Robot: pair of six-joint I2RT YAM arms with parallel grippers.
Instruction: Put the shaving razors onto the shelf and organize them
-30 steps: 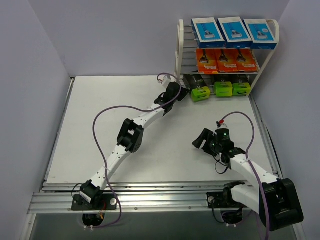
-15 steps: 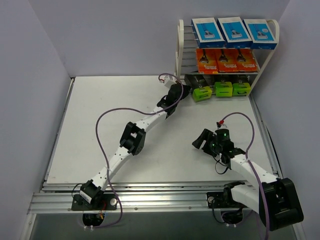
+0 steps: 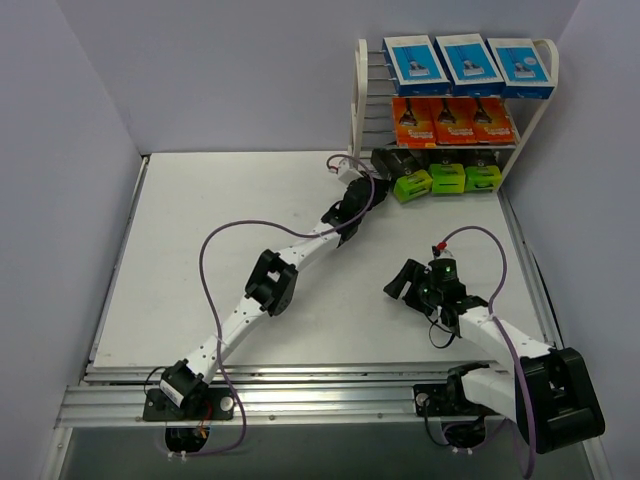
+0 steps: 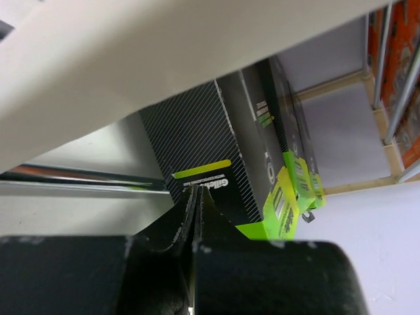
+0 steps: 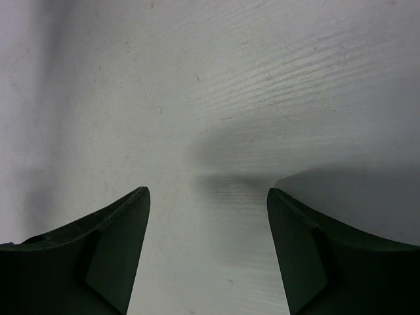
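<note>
**Supervisor:** Report shelf (image 3: 357, 90) status.

**Operator:** All nine razor packs (image 3: 452, 118) sit on it, so I am at the tidying step. The leftmost black pack (image 3: 410, 184) lies skewed. My left claw (image 4: 195, 200), pinched closed and empty, meets it. My right claw (image 5: 207, 191) is spread wide over the table (image 3: 200, 250).

**Supervisor:** Next?

**Operator:** Nudge it square.

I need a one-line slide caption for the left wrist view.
Shut left claw at a black razor pack beneath the shelf frame.
</note>
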